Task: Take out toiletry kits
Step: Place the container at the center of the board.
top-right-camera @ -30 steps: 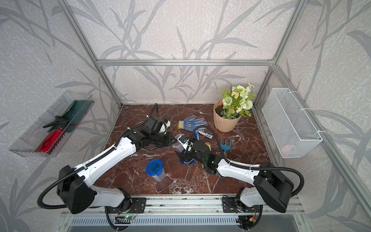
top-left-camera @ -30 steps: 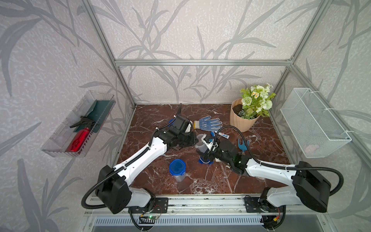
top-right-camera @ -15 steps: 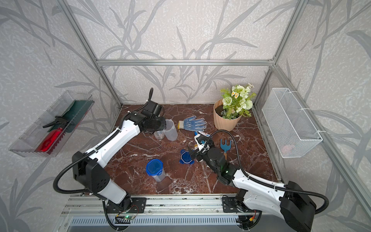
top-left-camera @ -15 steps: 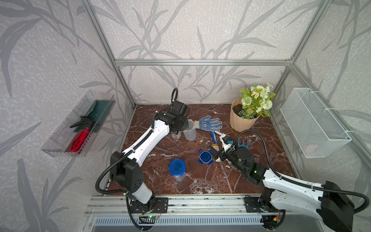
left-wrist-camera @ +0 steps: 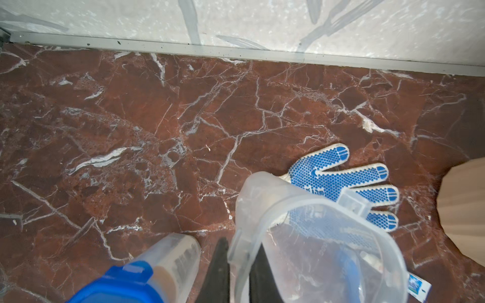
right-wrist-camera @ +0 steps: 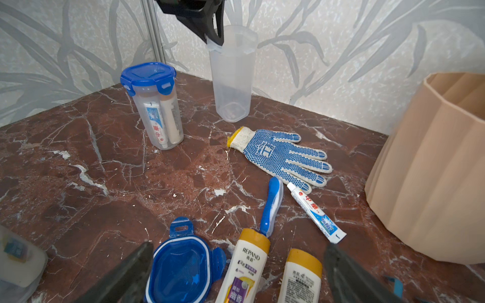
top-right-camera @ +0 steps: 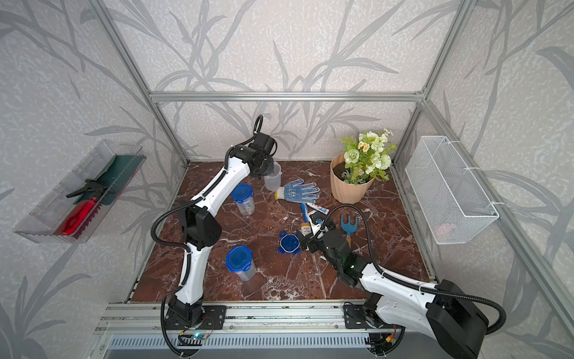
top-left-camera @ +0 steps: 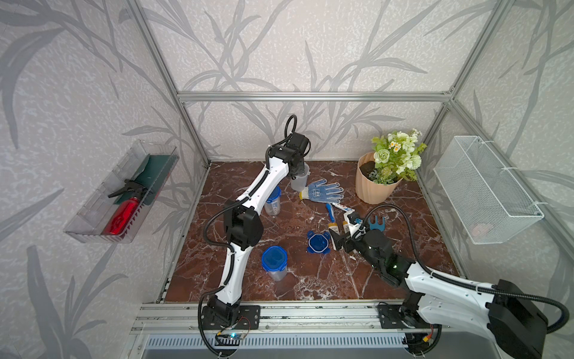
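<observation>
Bottles [right-wrist-camera: 246, 262], toothbrush [right-wrist-camera: 273, 204], toothpaste [right-wrist-camera: 315, 212] already out on tabletop [top-left-camera: 403, 248], left gripper [right-wrist-camera: 215, 39] pinching their empty cup [right-wrist-camera: 232, 78], right gripper [top-left-camera: 343, 241] wide open, far lidded cup [top-left-camera: 272, 202] and near lidded cup [top-left-camera: 274, 262] unopened

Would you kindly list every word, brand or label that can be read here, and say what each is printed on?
"REPAND": on the gold-capped bottle beside the loose blue lid; the Chinese print under it is too small.
"中華", apparently, in red: on the loose toothpaste tube, and on another tube inside the lidded cup.
Second bottle and glove: print too blurred to read.
</observation>
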`<state>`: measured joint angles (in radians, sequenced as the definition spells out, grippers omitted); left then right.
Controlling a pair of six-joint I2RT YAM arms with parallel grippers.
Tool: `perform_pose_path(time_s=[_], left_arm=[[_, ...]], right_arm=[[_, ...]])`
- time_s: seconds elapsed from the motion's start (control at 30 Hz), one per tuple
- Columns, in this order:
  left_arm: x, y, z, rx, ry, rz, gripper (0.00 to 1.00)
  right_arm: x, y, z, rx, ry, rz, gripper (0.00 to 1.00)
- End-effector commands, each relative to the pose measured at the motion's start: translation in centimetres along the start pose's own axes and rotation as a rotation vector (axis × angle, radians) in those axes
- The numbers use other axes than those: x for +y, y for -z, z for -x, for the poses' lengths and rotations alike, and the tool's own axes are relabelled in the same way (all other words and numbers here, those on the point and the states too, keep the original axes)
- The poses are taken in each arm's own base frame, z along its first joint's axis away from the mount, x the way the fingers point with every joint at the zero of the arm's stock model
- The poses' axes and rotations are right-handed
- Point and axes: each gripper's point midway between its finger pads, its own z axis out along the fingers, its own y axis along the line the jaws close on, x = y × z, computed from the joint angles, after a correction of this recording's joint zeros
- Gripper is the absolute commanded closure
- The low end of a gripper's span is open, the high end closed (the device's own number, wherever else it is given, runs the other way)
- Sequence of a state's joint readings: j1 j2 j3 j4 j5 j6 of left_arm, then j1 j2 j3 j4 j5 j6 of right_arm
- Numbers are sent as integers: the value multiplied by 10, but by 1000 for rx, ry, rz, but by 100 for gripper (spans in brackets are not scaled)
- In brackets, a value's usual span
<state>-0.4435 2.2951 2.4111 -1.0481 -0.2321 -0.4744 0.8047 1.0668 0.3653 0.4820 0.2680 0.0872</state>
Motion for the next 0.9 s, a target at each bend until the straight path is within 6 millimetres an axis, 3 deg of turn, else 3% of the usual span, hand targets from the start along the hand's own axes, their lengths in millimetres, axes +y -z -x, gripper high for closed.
perform_pose_path(time_s=[0.0,0.17,0.6,0.73,0.87], left_arm=[[36,-15,-1,67,48,85,100],[53,-40,1,99,130,64,100],[50,-73,-14,154,165,4,99],[49,-73,-15,163,166,-13,80],[52,-65,-12,153,158,-5,46]], right_arm=[[5,-5,1,-7,-55,40,1],[5,-8,-2,8,-63,53,1],[4,-12,-9,38,-84,51,1],[6,-15,-12,51,-95,57,1],[9,-18,-14,62,-105,71,1]])
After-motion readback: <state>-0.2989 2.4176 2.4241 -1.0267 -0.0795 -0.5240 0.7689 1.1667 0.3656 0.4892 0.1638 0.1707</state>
